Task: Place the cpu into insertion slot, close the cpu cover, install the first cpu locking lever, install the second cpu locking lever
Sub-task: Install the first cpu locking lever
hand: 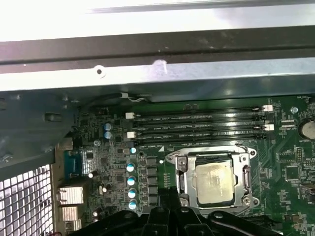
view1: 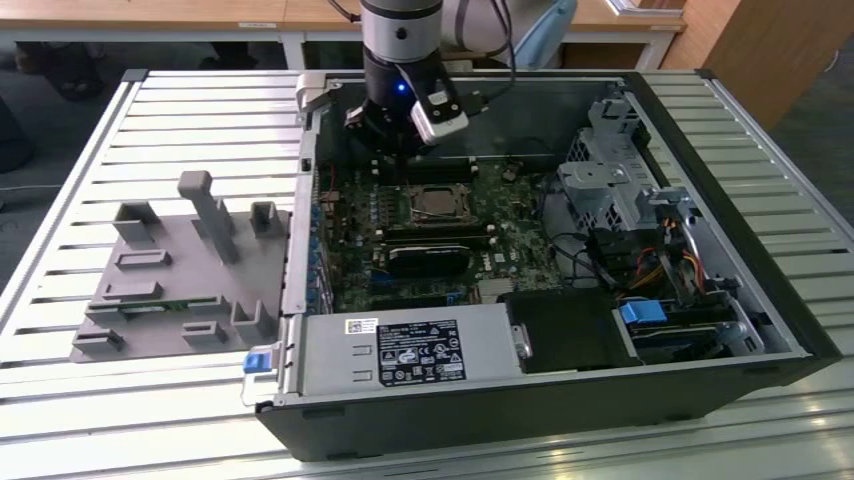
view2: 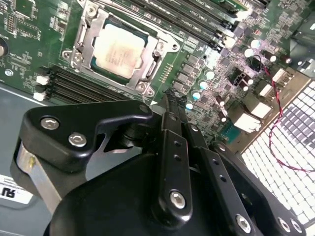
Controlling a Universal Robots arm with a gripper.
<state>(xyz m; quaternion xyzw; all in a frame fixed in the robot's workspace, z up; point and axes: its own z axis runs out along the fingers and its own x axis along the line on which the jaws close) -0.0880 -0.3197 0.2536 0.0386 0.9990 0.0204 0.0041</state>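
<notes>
The cpu (view2: 119,49) (hand: 214,183), a pale silver square, lies flat in the insertion slot on the green board, so the slot's pin field is covered. It also shows in the exterior view as the cpu (view1: 434,204). The cpu cover (view2: 82,39) (hand: 206,156), a silver metal frame, lies down around the chip's edges. My gripper (view2: 171,94) (hand: 166,191) (view1: 387,160) hovers just off one side of the socket, a little above the board. Its black fingers are shut together with nothing between them.
Long black memory slots (hand: 197,125) run beside the socket, toward the case wall (hand: 147,44). In the exterior view, a labelled power supply box (view1: 400,352) sits at the case's near side, a drive cage (view1: 607,190) with cables on the exterior view's right, and a grey fixture plate (view1: 174,290) outside the case on its left.
</notes>
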